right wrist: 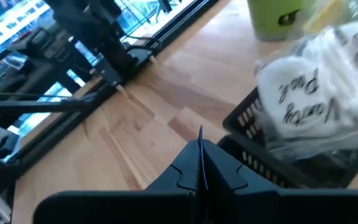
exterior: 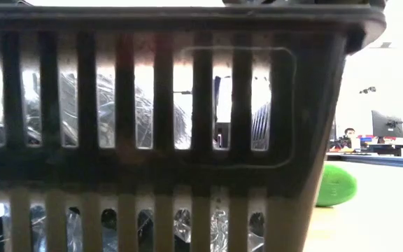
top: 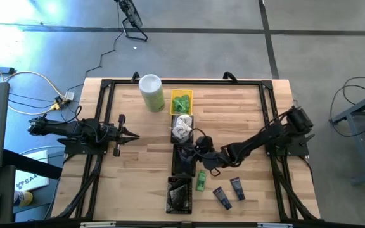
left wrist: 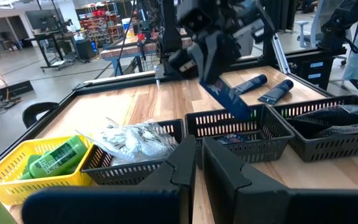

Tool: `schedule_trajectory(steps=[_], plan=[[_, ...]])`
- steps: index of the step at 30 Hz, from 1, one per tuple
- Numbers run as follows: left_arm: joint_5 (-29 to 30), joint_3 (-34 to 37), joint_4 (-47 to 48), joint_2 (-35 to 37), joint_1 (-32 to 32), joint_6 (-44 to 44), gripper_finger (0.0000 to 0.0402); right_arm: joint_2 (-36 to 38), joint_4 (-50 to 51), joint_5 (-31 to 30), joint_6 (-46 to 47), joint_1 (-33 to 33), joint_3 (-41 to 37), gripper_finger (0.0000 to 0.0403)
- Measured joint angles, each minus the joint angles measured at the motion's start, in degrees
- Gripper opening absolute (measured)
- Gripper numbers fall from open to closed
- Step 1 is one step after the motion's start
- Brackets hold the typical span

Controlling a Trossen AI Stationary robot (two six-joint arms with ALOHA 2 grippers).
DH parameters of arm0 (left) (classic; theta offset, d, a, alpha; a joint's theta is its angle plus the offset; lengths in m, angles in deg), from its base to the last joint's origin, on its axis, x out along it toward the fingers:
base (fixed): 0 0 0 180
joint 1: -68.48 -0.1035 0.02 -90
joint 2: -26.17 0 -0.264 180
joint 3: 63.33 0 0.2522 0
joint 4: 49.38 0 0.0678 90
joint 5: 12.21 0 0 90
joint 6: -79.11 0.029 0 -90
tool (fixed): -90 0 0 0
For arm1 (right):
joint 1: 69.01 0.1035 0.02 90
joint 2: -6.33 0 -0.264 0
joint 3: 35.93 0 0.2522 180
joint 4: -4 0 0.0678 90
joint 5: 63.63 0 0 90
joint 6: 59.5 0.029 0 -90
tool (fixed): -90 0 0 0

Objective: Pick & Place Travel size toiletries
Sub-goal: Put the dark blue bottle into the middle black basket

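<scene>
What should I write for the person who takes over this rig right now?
Left hand: shut, empty, waiting at the table's left side.
Right hand: shut on a blue packet, over the middle black tray.
Done: green bottles are in the yellow tray; white pieces are in the next black tray.
Left: drop the held packet. Then one loose bottle and two loose packets lie on the table by the right arm.
</scene>
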Motion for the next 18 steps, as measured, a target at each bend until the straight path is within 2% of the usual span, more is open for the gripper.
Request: schedule_trajectory(steps=[11, 18], plan=[[-0.01, -0.01, -0.02, -0.01, -0.01, 0.0, 0.0024, -2.35, -3.66, 3.85, -1.9, 0.12, -0.08, 0.0003], [0.01, -0.01, 0.0, 0.0, -0.02, 0.0, 0.0024, -2.33, -3.3, 11.62, -2.67, -0.39, -0.08, 0.0003]])
